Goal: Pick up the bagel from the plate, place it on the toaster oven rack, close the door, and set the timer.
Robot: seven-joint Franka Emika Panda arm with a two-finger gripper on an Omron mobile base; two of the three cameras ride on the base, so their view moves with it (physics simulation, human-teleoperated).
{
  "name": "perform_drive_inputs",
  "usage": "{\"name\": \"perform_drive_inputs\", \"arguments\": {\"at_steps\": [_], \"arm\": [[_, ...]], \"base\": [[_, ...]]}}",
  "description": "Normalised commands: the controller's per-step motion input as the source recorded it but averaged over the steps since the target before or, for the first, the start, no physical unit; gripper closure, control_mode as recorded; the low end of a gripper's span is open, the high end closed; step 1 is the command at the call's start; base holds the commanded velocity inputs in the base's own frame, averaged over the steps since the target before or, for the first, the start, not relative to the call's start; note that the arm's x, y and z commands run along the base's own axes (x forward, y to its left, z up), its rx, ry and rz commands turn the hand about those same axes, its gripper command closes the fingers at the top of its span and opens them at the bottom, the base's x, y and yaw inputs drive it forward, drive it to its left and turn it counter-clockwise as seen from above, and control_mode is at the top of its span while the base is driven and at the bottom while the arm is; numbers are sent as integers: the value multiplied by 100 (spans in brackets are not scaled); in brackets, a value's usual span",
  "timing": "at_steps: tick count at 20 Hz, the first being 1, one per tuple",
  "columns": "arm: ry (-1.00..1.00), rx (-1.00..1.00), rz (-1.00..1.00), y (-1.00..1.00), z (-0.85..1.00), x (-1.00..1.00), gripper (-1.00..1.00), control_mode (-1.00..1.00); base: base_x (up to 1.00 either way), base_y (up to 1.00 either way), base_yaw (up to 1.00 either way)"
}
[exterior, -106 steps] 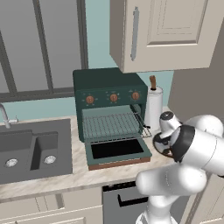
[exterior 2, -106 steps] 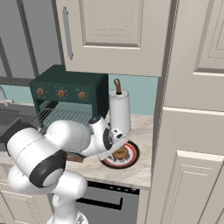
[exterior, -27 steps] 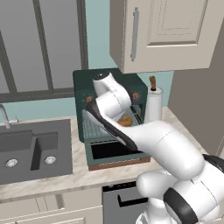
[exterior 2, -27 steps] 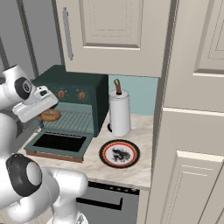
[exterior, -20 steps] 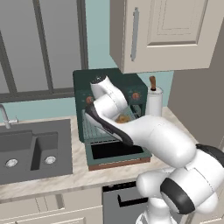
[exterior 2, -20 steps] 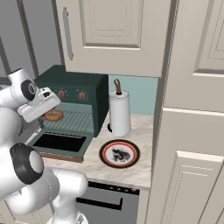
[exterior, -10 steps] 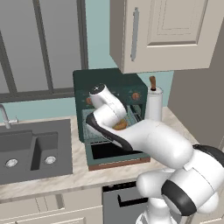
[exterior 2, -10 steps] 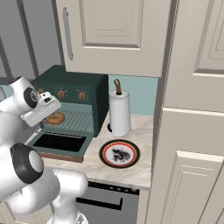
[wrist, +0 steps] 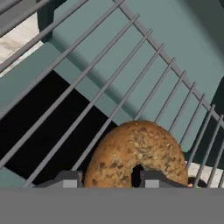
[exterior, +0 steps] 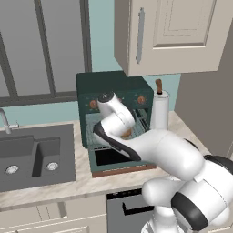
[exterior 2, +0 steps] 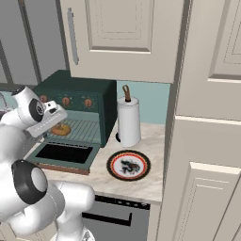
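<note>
Glossy white arm (exterior: 168, 152) here, built from fat rounded shells, with dark grey bands at the joints. One black joint cap faces out at the elbow (exterior 2: 29, 183), another sits on the wrist (exterior 2: 37, 109). Just past the wrist comes a boxy white hand (exterior 2: 49, 120), ending in two small dark grey finger tips (wrist: 65, 178).

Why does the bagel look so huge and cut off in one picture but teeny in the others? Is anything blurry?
Hand view: the camera sits right behind the bagel, so it looms large and the bottom edge crops it; the toaster oven rack bars look sharp. Right base view: the bagel is small and soft-edged from farther away. Left base view: the arm hides most of it; lighting is flat, without glare.
</note>
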Motion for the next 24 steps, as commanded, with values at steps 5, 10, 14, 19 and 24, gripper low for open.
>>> {"name": "perform_drive_inputs", "arguments": {"at_steps": [5, 10, 14, 19, 24], "arm": [[0, 7, 0, 0, 0, 9, -100, -100], [-2, 6, 0, 4, 21, -12, -100, -100], [-4, 8, 0, 5, 51, -66, -100, -100], [0, 8, 0, 0, 33, -95, -100, -100], [5, 7, -9, 0, -1, -77, -100, -100]], "base": [[0, 0, 0], [0, 0, 0], [0, 0, 0], [0, 0, 0], [0, 0, 0]]}}
